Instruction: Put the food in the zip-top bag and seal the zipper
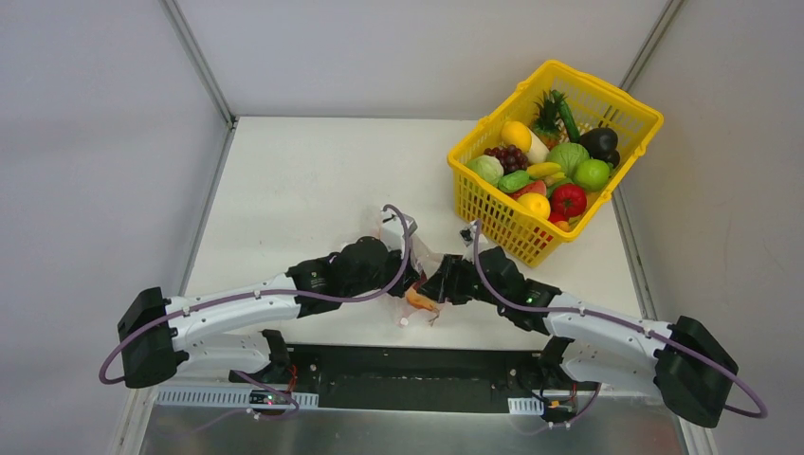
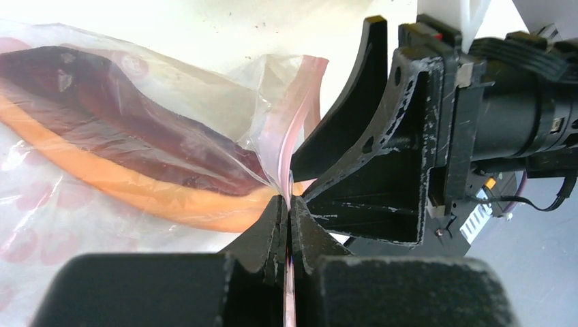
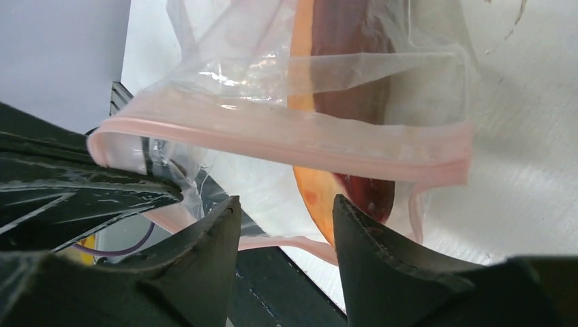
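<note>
**Left jaws:** closed on the zipper [image 2: 294, 146]. They pinch the pink strip at 1 end of the bag mouth, and the strip rises from between the tips.

**Right jaws:** parted and holding nothing. Their tips point toward the left jaws from close opposite. Whether either tip touches the plastic cannot be told.

**Just ahead of the right jaws:** the zipper is unsealed. Its 2 lips are spread apart, 1 arching across above the gap between the tips and 1 sagging low behind that gap.

**Between and beyond both pairs of jaws:** the zip-top bag [image 2: 54, 231] is clear and crumpled. Its body lies on the white worktop [image 1: 303, 180], and its mouth is lifted toward the jaws.

**Inside the bag, past the zipper:** 1 orange-and-maroon food piece [image 2: 136, 129] lies lengthwise, with 1 end near the pinched corner.

**Farther out, beyond the right jaws and to their right:** a yellow lattice basket [image 1: 493, 213] stands on the worktop, well apart from the left jaws. It holds the remaining food:
- a purple grape bunch [image 1: 509, 156]
- a green cucumber [image 1: 515, 180]
- a yellow fruit [image 1: 517, 135]
- a green cabbage [image 1: 569, 156]
- a red tomato [image 1: 569, 200]
</note>
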{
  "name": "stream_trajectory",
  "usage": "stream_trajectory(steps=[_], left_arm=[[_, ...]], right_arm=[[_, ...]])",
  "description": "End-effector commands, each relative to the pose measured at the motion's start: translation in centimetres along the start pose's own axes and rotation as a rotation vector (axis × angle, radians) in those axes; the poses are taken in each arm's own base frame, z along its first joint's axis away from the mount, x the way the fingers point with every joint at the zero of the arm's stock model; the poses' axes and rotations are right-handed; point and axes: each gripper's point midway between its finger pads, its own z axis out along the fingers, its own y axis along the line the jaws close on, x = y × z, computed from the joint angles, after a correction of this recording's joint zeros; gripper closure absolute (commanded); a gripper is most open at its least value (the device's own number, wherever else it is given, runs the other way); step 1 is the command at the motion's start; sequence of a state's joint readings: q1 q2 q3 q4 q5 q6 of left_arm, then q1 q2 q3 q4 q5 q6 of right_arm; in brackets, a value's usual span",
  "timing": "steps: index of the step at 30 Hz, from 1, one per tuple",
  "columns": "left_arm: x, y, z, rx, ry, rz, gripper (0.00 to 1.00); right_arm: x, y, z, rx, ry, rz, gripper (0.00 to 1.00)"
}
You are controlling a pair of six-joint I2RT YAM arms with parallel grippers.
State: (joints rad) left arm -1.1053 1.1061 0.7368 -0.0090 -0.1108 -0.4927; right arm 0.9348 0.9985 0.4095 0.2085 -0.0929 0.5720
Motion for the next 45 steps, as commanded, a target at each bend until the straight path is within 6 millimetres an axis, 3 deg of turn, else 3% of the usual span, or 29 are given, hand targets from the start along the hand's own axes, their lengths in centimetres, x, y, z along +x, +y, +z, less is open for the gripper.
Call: stream_trajectory(steps=[1,7,11,17,20,22,26,33,40,45], left_arm=[[-0.7,-0.2,0.7,-0.006,-0.037,-0.043,1.0],[1.1,0.2,1.8,-0.018,0.017,-0.053,1.0],[1.6,-0.1,2.4,-0.005,0.034,-0.055,1.0],[2.7,-0.1,3.4,0.0,0.06,-0.073,1.0],[3.1,0.0,3.6,-0.003,0.073,-0.076,1.0],[3.4,0.0,3.5,-0.003,0.081,-0.073,1.0],[3.5,0.1,3.5,-0.002,0.073,-0.077,1.0],[3.8,-0.2,3.8,0.016,0.08,-0.085,1.0],[4.1,0.1,3.8,0.005,0.086,-0.078,1.0],[4.1,0.3,3.8,-0.004,0.083,-0.075,1.0]], right_arm=[[0.6,-0.4,0.4,-0.003,-0.003,0.076,0.45],[0.0,-4.9,0.9,0.169,-0.1,0.029,0.36],[0.8,-6.0,1.7,0.179,-0.095,0.027,0.34],[1.7,-5.6,2.7,0.091,-0.103,0.09,0.38],[1.1,-4.7,2.6,0.053,-0.136,0.11,0.47],[0.4,-4.3,2.2,0.051,-0.167,0.122,0.45],[-0.1,-6.2,2.1,0.146,-0.202,0.112,0.42],[1.6,-7.3,3.3,0.098,-0.207,0.195,0.45],[3.3,-5.9,4.2,0.001,-0.127,0.174,0.48],[4.6,-6.9,4.3,0.026,-0.098,0.179,0.56]])
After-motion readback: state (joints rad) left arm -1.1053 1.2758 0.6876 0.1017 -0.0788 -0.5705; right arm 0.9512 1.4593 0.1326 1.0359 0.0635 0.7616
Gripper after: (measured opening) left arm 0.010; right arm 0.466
